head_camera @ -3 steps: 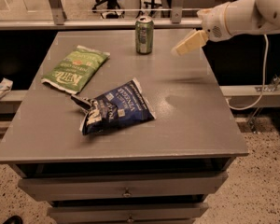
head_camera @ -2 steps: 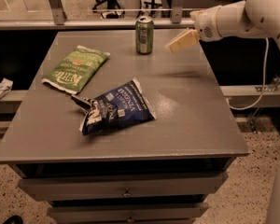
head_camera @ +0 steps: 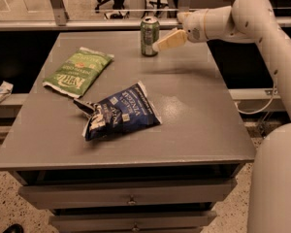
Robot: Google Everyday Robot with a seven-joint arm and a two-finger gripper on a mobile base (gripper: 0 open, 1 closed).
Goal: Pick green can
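The green can (head_camera: 149,36) stands upright near the far edge of the grey table (head_camera: 194,106), with its silver top showing. My gripper (head_camera: 163,39) reaches in from the right on the white arm (head_camera: 242,13). Its cream fingers (head_camera: 170,40) point left, with the tips right beside the can's right side. I cannot tell whether they touch the can.
A flat green chip bag (head_camera: 79,72) lies at the table's left. A crumpled dark blue chip bag (head_camera: 117,112) lies in the middle. A rail (head_camera: 87,11) runs behind the table. Drawers (head_camera: 131,195) sit below the front edge.
My gripper has moved left along the far edge, from well right of the can to right beside it. The can and both bags have not moved.
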